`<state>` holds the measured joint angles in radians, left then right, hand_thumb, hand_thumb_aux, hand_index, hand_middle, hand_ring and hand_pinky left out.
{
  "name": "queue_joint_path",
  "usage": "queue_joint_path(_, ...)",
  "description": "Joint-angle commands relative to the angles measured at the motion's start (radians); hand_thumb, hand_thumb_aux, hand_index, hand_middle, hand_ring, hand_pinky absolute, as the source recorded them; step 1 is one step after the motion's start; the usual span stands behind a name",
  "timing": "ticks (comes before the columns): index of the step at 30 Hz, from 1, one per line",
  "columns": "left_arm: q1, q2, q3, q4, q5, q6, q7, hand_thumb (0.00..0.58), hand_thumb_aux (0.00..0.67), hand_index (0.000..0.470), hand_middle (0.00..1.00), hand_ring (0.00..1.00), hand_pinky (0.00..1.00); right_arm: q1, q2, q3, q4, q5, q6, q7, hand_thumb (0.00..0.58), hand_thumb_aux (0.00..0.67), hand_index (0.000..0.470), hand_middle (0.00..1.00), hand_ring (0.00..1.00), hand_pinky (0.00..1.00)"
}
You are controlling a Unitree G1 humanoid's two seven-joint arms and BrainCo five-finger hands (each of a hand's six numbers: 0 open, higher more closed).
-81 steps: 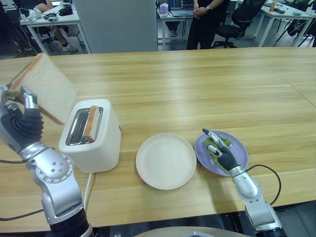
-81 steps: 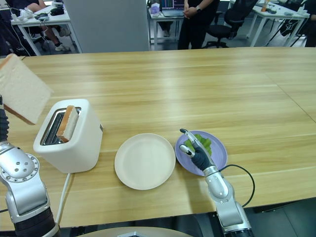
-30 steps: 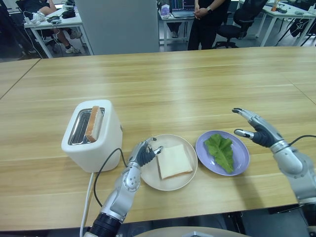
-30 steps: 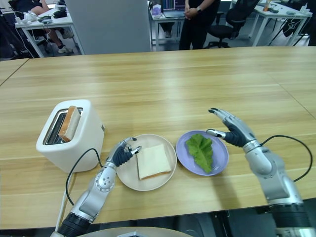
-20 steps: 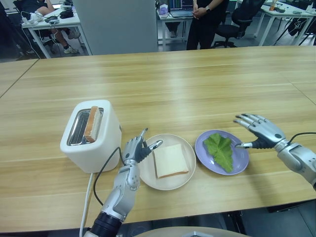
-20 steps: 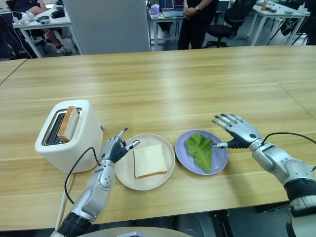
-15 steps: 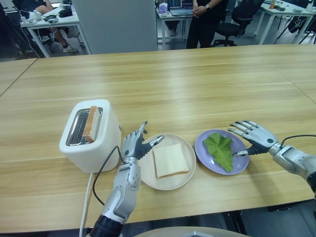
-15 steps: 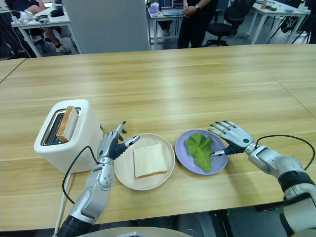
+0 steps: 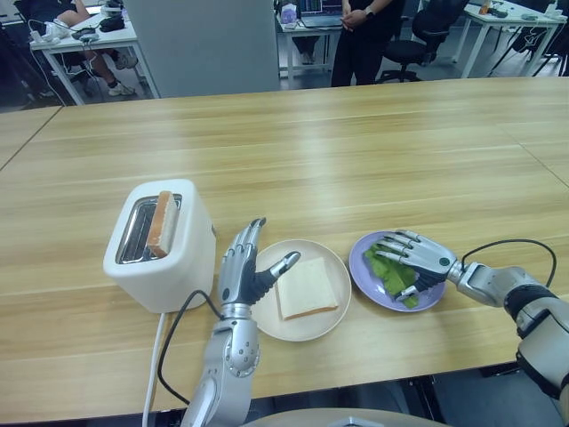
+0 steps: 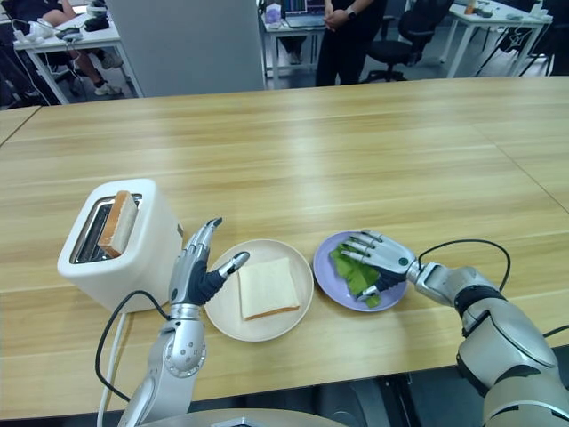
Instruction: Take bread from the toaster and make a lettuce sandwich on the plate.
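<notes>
Bread, a pale square slice (image 9: 307,287), lies flat on the round cream plate (image 9: 302,331) near the front edge of the light wooden table (image 9: 356,160). We see a second, brown-crusted slice (image 9: 161,222) standing in a slot of the white toaster (image 9: 178,267), left of the plate. Between toaster and plate the left hand (image 9: 242,271) stands upright, fingers stretched wide, thumb pointing at the plate, holding nothing. Just right of the cream plate sits a round purple plate (image 9: 357,276) with a green lettuce leaf (image 9: 391,279). The right hand (image 9: 420,258) lies low over that leaf, fingers spread and nearly straight, thumb at the leaf's near edge; we cannot tell whether it touches. The right eye view gives us more of the right arm, back to its bulky elbow, while the left eye view gives less bare table right of the purple plate.
</notes>
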<state>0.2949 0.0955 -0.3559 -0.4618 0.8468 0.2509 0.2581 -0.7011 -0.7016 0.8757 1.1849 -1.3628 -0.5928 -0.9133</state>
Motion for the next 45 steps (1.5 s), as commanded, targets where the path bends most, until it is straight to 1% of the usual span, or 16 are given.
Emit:
queue_joint_path(1,0.023,-0.005,0.014,-0.014,-0.004,-0.008,-0.001,0.0,0.0,0.0,0.14,0.14,0.14,-0.01,0.013,0.055,0.046,-0.013,0.017,-0.006,0.04,0.024,0.016,0.0,0.0,0.0)
queue_joint_path(2,0.024,-0.006,0.017,-0.014,-0.005,-0.011,-0.003,0.0,0.0,0.0,0.14,0.14,0.14,-0.012,0.015,0.065,0.049,-0.012,0.018,-0.011,0.505,0.428,0.294,0.0,0.0,0.0)
queue_joint_path(3,0.025,-0.007,0.019,-0.013,-0.005,-0.013,-0.003,0.0,0.0,0.0,0.14,0.14,0.14,-0.014,0.016,0.072,0.051,-0.01,0.018,-0.015,0.579,0.649,0.446,0.0,0.0,0.0)
queue_joint_path(4,0.026,-0.008,0.022,-0.012,-0.008,-0.015,-0.004,0.0,0.0,0.0,0.14,0.14,0.14,-0.015,0.017,0.077,0.052,-0.008,0.018,-0.018,0.58,0.67,0.46,0.0,0.0,0.0)
queue_joint_path(17,0.023,-0.022,0.025,0.035,-0.024,-0.045,-0.009,0.0,0.0,0.0,0.14,0.14,0.14,-0.012,0.026,0.11,0.044,0.035,-0.006,-0.018,0.58,0.67,0.46,0.0,0.0,0.0)
queue_joint_path(23,0.02,-0.02,0.03,0.051,-0.035,-0.056,-0.01,0.0,0.0,0.0,0.14,0.14,0.14,-0.007,0.023,0.109,0.029,0.051,-0.025,-0.023,0.58,0.67,0.46,0.0,0.0,0.0)
queue_joint_path(28,0.02,-0.022,0.03,0.063,-0.041,-0.062,-0.007,0.0,0.0,0.0,0.15,0.15,0.15,-0.027,-0.007,0.083,0.006,0.076,-0.036,-0.03,0.58,0.67,0.46,0.02,0.02,0.02)
queue_joint_path(37,0.022,-0.034,0.032,0.072,-0.051,-0.074,0.01,0.0,0.0,0.0,0.14,0.14,0.14,-0.098,-0.108,-0.008,-0.143,0.146,-0.061,-0.032,0.58,0.67,0.46,0.02,0.02,0.02)
queue_joint_path(45,0.013,-0.042,0.034,0.086,-0.049,-0.079,0.018,0.0,0.0,0.0,0.14,0.14,0.14,-0.085,-0.133,-0.065,-0.283,0.179,-0.076,0.017,0.58,0.67,0.46,0.01,0.01,0.01)
